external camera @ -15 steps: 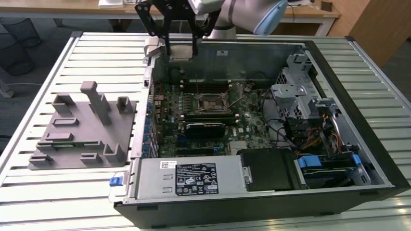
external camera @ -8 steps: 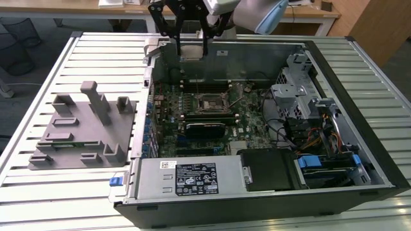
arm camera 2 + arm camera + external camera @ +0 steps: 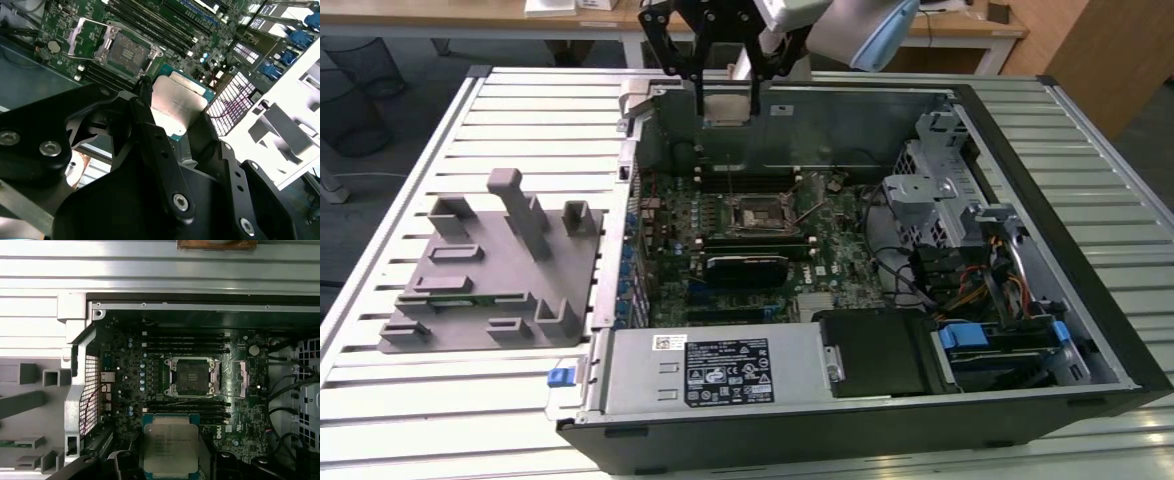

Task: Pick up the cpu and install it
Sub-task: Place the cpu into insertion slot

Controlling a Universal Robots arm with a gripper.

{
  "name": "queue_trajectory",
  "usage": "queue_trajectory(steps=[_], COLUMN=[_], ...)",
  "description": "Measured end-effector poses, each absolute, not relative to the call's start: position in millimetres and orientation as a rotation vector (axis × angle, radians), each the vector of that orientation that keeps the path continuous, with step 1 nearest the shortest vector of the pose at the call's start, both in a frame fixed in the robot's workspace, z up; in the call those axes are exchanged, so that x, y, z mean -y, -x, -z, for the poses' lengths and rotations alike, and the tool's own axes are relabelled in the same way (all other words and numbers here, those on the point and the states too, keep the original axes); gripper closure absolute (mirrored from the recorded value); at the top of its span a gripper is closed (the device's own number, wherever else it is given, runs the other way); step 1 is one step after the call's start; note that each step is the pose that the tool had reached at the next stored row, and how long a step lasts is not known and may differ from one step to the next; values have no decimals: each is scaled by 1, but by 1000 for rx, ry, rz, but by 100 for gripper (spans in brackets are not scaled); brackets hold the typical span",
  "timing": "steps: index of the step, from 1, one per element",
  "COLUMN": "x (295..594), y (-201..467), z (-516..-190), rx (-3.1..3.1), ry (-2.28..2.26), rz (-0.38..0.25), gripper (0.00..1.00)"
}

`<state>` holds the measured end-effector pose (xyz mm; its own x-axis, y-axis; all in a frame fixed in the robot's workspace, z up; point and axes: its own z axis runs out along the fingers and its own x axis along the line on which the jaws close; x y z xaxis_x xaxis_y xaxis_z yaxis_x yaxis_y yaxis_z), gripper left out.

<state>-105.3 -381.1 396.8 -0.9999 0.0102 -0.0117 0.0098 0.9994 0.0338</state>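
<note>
**Mia:** Where is the cpu right now?

**Tom:** Up in the air, at the top middle of the exterior view. The gripper has it. One black finger is pressed on each side of the chip, so it is clamped tight on it.

**Mia:** Is it in its place yet?

**Tom:** No. The socket is in the middle of that view, down on the green motherboard. The chip hangs over the motherboard, well apart from it.

**Mia:** Is the socket ready?

**Tom:** I think so. In the second wrist view the socket looks empty and its metal flap is flipped open.

**Mia:** How do you carry a chip like that well?

**Tom:** I'd say slow and flat. In the first wrist view the cpu has its shiny side up and sits level, with its edges running the same way as the socket. Keeping it square like that matters most, I think. If it tips or turns, a corner could hit the tiny pins.

**Mia:** Anything in the way?

**Tom:** The motherboard is well below the chip, so it has room to clear that. The grey plastic tray is far off on the exterior view's left.
</note>
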Motion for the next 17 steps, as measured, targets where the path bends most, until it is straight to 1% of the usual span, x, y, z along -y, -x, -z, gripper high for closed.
queue_trajectory(steps=[17], x=[379], y=[105], z=[-395], rx=[-3103], ry=[-367], rz=[-50], gripper=[47])
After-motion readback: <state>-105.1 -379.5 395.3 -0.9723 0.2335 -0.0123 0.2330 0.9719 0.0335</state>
